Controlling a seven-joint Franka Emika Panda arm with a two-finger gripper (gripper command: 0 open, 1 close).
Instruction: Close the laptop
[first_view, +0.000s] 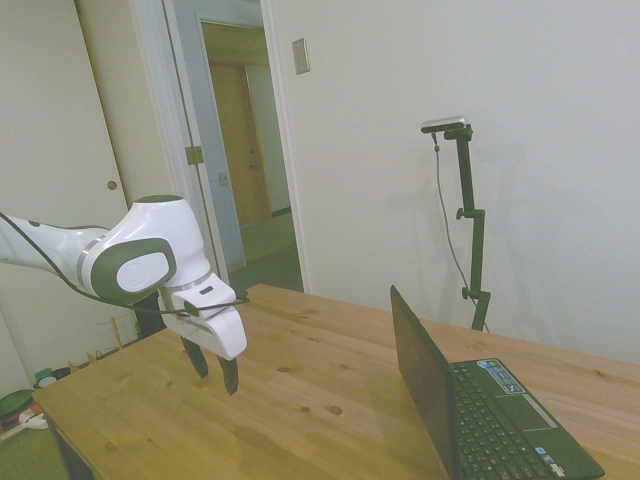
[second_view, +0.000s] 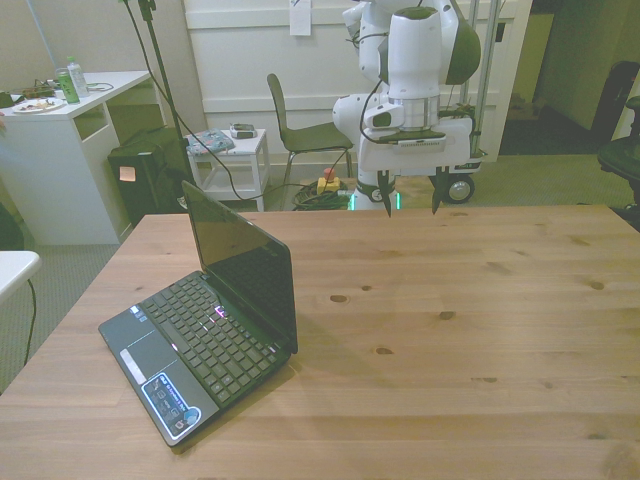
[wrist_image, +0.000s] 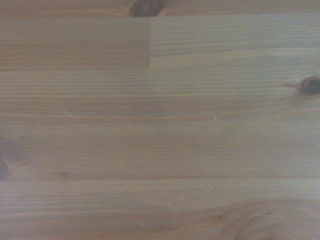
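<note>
Well apart from the open laptop (second_view: 215, 300), the gripper (second_view: 411, 197) hangs spread-jawed over knotty wooden table (second_view: 470, 330).

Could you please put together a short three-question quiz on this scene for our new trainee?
1. True or false: the laptop has its lid shut.
2. The gripper is: A) pressing the lid, B) on the keyboard, C) apart from the laptop, above the table.
3. What fills the wrist view?

Key: 1. False, the lid stands open. 2. C, fingers spread and empty. 3. Bare wood grain with knots.
</note>
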